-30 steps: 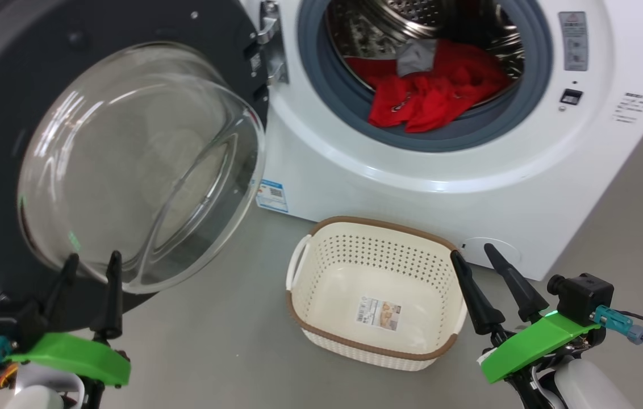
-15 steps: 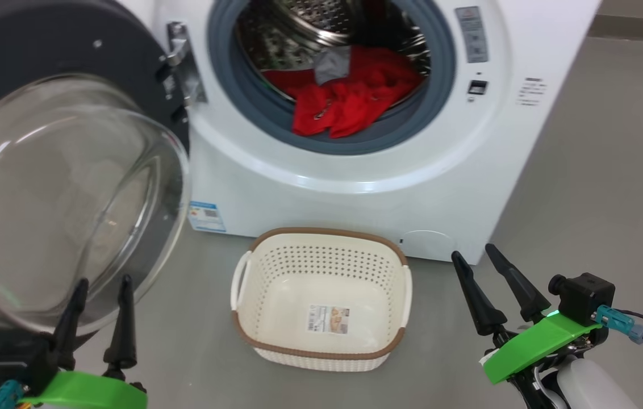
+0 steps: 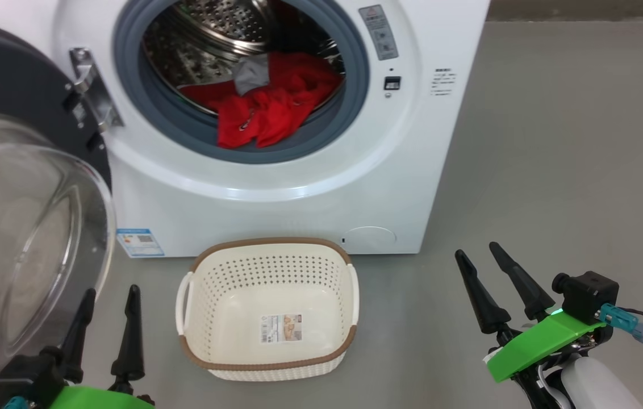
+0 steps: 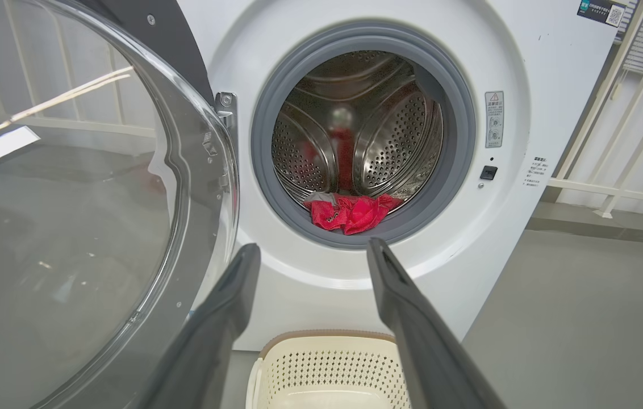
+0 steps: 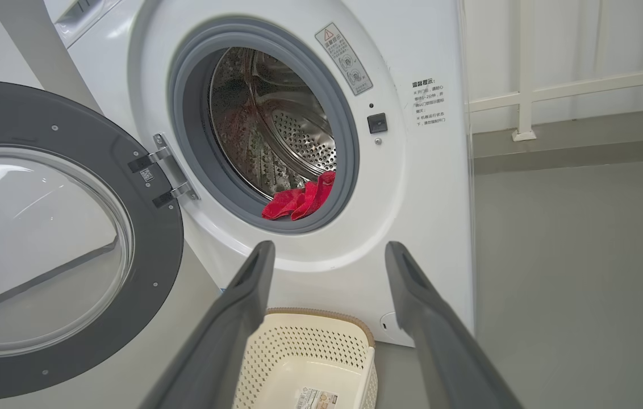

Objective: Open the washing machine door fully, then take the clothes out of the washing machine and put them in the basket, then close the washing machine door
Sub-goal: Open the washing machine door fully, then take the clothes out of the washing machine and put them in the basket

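Note:
The white washing machine (image 3: 276, 187) stands with its black door (image 3: 20, 96) swung wide to the left, the clear glass bowl (image 3: 26, 238) bulging toward me. Red clothes (image 3: 264, 108) with a grey piece (image 3: 250, 74) lie at the drum's front lip, also seen in the left wrist view (image 4: 350, 211) and the right wrist view (image 5: 299, 200). The cream basket (image 3: 267, 358) sits on the floor before the machine, nothing in it but a label. My left gripper (image 3: 108, 298) is open at lower left, just before the glass bowl. My right gripper (image 3: 477, 254) is open at lower right, over bare floor.
Grey floor (image 3: 554, 142) stretches to the right of the machine. A white railing (image 5: 554, 91) runs behind it on the right. The open door takes up the room at the left.
The head camera has turned, so the whole picture has slid leftward; machine, door and basket sit further left in view. Both grippers stay open and hold nothing.

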Robot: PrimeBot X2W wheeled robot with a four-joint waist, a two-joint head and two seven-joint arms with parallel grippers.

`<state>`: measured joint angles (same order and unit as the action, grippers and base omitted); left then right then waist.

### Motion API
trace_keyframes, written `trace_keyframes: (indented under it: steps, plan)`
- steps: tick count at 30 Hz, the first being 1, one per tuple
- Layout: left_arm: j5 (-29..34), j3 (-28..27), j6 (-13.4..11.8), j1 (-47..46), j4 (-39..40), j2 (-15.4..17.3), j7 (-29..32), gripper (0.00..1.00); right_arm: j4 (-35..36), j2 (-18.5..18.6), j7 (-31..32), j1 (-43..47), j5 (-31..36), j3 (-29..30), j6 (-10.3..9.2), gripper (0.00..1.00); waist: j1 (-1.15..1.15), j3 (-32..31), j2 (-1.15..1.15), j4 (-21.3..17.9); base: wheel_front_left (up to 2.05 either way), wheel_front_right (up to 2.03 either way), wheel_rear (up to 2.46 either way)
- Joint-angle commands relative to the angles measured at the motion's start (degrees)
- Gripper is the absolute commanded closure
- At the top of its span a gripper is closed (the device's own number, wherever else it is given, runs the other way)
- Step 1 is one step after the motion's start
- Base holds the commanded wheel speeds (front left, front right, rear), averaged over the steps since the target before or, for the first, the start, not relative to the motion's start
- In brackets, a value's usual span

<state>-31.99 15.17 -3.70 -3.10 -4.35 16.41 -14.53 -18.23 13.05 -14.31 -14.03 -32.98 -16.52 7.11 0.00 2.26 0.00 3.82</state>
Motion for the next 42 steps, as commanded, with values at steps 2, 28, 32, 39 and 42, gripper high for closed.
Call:
trace_keyframes:
  steps: [2, 28, 32, 39, 42]
  plan:
    - [0.8, -2.8, 0.6, -0.8, 1.3, 0.8, -0.5, 0.00, 1.5, 0.7, -0.7, -1.1, 0.5, -0.7, 0.37, 0.00, 0.00, 0.1, 0.00, -2.4, 0.00, 0.00, 0.00]
    - [6.6, -7.6, 3.7, 0.9, -1.4, -3.8, -0.5, 0.00, 2.1, 0.6, -0.7, -0.7, 5.8, 3.7, 0.37, 0.00, 0.00, -0.4, 0.00, -6.7, 0.00, 0.00, 0.00]
    - [7.1, -8.0, 4.2, 1.0, -1.7, -4.2, -0.5, 0.00, 2.1, 0.6, -0.7, -0.5, 5.9, 3.7, 0.37, 0.00, 0.00, -0.7, 0.00, -6.7, 0.00, 0.00, 0.00]
    - [7.9, -8.6, 4.8, 1.3, -2.1, -5.0, -0.5, 0.00, 2.0, 0.8, -0.7, -0.3, 5.7, 3.3, 0.37, 0.00, 0.00, -1.2, 0.00, -6.5, 0.00, 0.00, 0.00]
    - [8.2, -8.8, 5.1, 1.4, -2.0, -5.1, -0.5, 0.00, 2.0, 0.8, -0.7, -0.3, 5.7, 3.3, 0.37, 0.00, 0.00, -1.3, 0.00, -6.5, 0.00, 0.00, 0.00]
